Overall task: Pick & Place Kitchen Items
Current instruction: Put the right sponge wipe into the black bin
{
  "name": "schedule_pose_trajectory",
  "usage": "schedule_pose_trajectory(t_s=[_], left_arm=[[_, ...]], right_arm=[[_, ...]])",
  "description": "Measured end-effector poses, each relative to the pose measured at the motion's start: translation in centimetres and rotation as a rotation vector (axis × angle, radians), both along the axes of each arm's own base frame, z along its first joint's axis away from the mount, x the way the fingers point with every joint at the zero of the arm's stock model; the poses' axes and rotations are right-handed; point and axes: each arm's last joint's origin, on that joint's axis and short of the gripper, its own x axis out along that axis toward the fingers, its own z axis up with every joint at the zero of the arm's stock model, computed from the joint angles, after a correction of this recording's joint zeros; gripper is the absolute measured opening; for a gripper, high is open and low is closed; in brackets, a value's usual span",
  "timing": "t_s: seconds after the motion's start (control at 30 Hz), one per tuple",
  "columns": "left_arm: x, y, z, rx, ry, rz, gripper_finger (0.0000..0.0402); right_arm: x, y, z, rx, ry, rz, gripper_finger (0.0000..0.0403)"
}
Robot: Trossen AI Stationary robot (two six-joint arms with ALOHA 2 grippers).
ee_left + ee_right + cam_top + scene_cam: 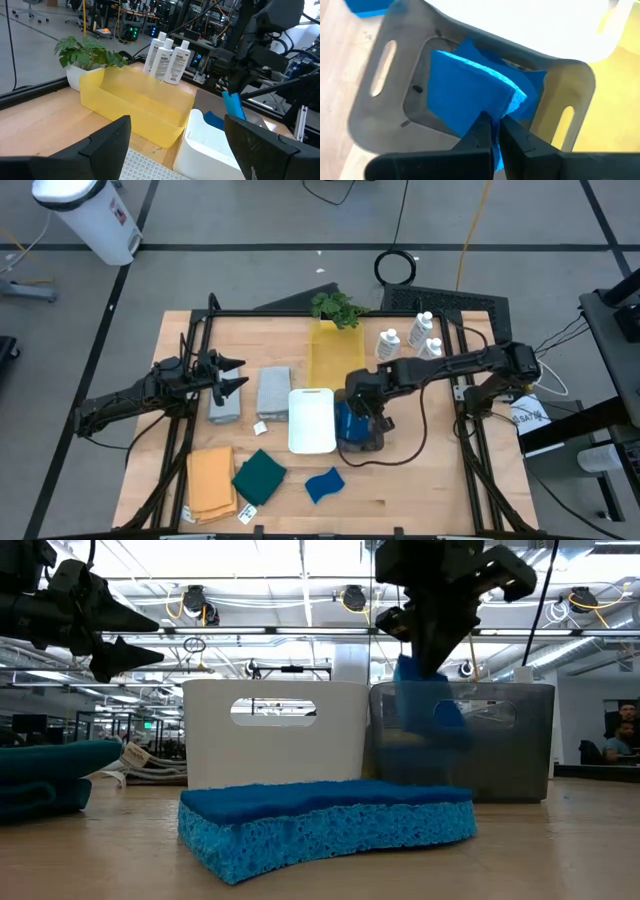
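Observation:
My right gripper is shut on a bright-blue sponge over the grey bin, where more blue sponge lies. Another blue sponge lies flat on the table near the front edge. My left gripper is open and empty above the grey folded cloths at the left. An orange-tan cloth and a dark green cloth lie at the front left. Three white bottles stand at the back right. My right gripper pinches the sponge's upper edge between its two fingers, coming from above and pointing down. The sponge hangs below the fingers, tilted; in the low view its lower end is below the grey bin's rim.
A white bin stands beside the grey bin on its left. A yellow bin lies behind them, with a leafy plant at its far end. A dark frame runs around the table's edges.

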Motion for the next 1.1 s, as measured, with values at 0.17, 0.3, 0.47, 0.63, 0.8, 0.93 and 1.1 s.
schedule_pose_trajectory(t_s=[0.17,0.3,0.47,0.63,0.8,0.93,1.1], left_arm=[[0.0,0.0,0.0,0.0,0.0,0.0,0.0324],[0.0,0.0,0.0,0.0,0.0,0.0,0.0324],[0.0,0.0,0.0,0.0,0.0,0.0,0.0324],[0.0,0.0,0.0,0.0,0.0,0.0,0.0324],[0.0,0.0,0.0,0.0,0.0,0.0,0.0324],[0.0,0.0,0.0,0.0,0.0,0.0,0.0324],[0.0,0.0,0.0,0.0,0.0,0.0,0.0324]], right_arm=[[-0.1,-1.2,-1.0,-0.002,0.002,-0.031,0.0],[-0.3,-1.9,-2.4,-0.005,-0.002,-0.047,0.0],[-0.5,-2.3,-3.9,-0.011,-0.012,-0.048,0.0],[-0.5,-2.3,-4.7,-0.012,-0.045,-0.048,0.0],[-0.6,-2.3,-5.2,-0.012,-0.061,-0.049,0.0],[-0.7,-2.3,-5.4,-0.013,-0.055,-0.049,0.0008],[-0.7,-2.3,-5.4,-0.013,-0.055,-0.049,0.0028]])
